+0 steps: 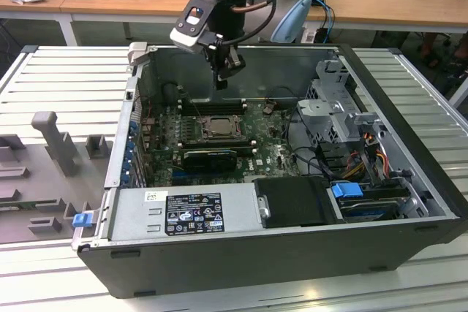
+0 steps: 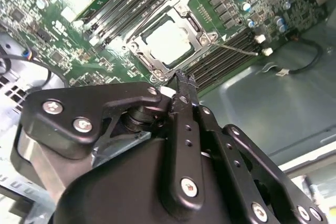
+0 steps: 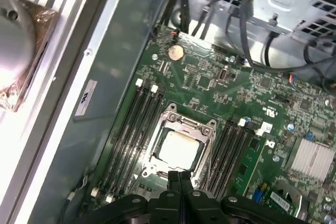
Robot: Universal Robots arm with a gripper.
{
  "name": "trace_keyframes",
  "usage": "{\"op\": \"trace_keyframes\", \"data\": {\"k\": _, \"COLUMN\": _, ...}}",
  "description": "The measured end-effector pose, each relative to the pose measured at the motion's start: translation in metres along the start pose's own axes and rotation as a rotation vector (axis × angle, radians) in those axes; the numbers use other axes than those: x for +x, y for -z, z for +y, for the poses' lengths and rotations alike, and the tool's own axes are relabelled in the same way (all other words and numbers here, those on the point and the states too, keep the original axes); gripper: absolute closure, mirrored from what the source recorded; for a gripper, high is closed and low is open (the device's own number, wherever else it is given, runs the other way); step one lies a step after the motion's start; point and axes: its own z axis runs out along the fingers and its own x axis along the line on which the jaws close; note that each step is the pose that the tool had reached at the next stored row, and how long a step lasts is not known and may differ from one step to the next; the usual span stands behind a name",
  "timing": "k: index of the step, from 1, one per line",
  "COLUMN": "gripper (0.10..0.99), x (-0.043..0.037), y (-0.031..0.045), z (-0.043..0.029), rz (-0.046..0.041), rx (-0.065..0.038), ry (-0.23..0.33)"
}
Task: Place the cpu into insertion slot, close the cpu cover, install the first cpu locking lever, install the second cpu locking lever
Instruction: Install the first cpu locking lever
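The gripper [image 1: 221,80] hangs in the upper middle of the exterior view, pincer clenched on nothing (tips pressed together in both wrist views). The cpu [image 3: 178,148] sits in the insertion slot [image 1: 192,131], centre of the exterior frame, with the cpu cover [image 3: 209,129] lying flat around it.

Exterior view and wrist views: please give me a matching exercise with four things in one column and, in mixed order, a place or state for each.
1 cpu
2 claw
3 memory slots
4 power supply

A grey box with a dark label
B seated in the insertion slot
C shut, above the green motherboard
D long, black, beside the cpu

Pairs: 1-B, 2-C, 3-D, 4-A
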Motion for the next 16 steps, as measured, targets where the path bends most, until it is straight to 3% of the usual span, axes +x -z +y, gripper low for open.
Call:
{"op": "trace_keyframes", "data": {"k": 7, "gripper": 0.98, "x": 0.0, "y": 0.0, "z": 0.0, "rz": 0.0073, "rx": 0.004, "ry": 0.157}}
{"op": "trace_keyframes", "data": {"k": 16, "gripper": 0.98, "x": 0.0, "y": 0.0, "z": 0.0, "rz": 0.013, "rx": 0.007, "ry": 0.28}}
